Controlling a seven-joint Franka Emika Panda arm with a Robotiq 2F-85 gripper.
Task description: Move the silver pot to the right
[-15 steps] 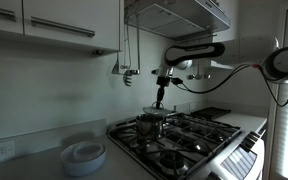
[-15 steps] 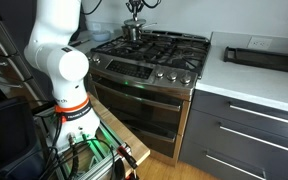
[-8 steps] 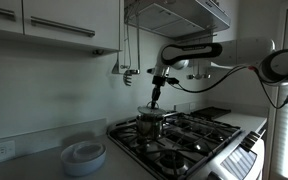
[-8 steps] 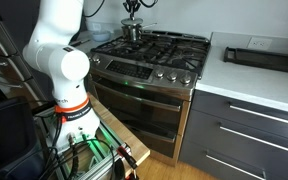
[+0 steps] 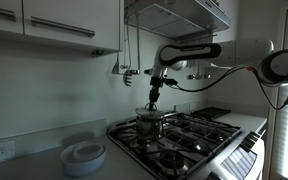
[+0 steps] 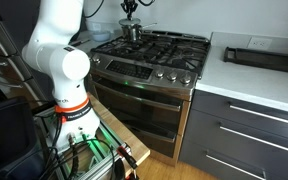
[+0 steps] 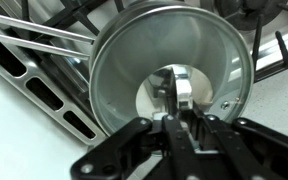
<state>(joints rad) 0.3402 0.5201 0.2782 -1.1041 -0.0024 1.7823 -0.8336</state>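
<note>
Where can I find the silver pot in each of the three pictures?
Exterior view: silver pot just below centre.
Exterior view: the pot at the top edge, left of centre.
Wrist view: the pot fills most of the frame.
Shared landmark: the stove grates under it.

Shiny silver pot upright over stove
</note>
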